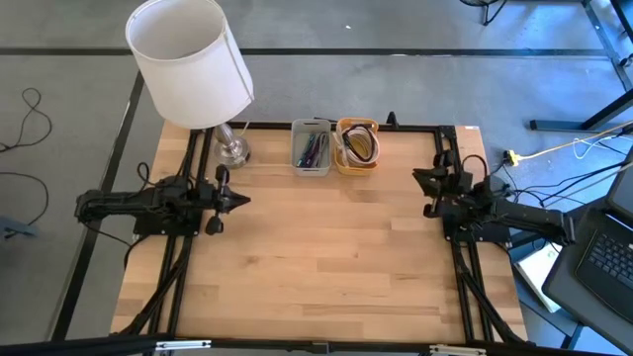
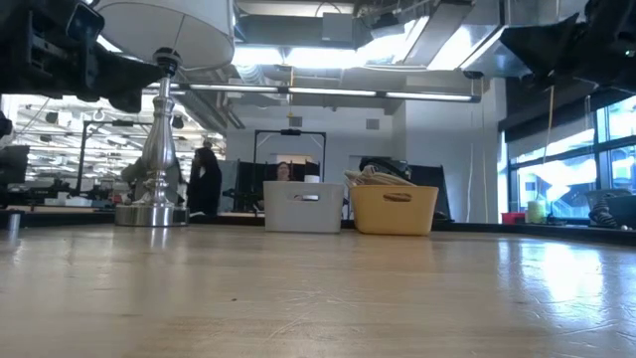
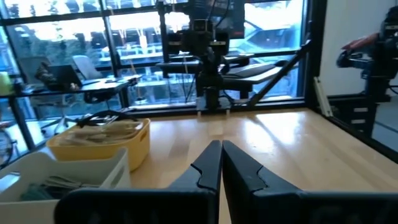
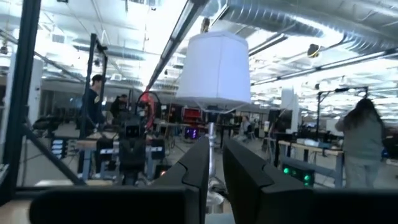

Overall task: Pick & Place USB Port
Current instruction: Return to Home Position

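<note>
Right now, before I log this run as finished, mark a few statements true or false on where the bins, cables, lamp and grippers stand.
1. The gray bin stands right beside the yellow bin at the far edge of the table. True.
2. A cable lies loose on the bare wood between the arms. False: none shows there; the USB cables lie inside the two bins.
3. The left gripper holds a cable. False: its fingers are shut on nothing, at the table's left side.
4. The lamp stands on the left arm's side of the gray bin. True.
5. The right gripper reaches into the yellow bin. False: it is at the table's right side, apart from both bins.
</note>
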Action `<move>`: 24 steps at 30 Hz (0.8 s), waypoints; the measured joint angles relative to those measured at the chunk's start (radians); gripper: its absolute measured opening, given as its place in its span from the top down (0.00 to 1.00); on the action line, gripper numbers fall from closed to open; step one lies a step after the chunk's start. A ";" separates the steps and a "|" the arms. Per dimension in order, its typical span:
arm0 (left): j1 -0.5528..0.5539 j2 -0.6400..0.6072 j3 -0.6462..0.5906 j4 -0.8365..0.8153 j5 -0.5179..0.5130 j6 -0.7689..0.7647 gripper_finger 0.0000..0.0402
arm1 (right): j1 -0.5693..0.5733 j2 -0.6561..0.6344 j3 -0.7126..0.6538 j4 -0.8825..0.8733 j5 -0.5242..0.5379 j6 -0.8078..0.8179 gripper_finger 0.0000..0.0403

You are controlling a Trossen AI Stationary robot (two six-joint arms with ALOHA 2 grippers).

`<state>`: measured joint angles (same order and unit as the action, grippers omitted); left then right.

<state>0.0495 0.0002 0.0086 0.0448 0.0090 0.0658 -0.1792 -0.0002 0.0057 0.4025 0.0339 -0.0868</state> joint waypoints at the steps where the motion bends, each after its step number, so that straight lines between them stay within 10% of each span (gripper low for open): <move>1: -0.006 0.000 0.000 0.000 0.000 0.000 0.98 | 0.009 0.000 0.000 -0.009 0.000 0.000 0.88; 24: -0.016 0.000 0.000 -0.003 -0.003 0.000 0.98 | 0.034 0.010 0.000 -0.055 0.000 0.000 0.88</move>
<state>0.0337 -0.0002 0.0086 0.0421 0.0065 0.0658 -0.1455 0.0101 0.0055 0.3477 0.0338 -0.0869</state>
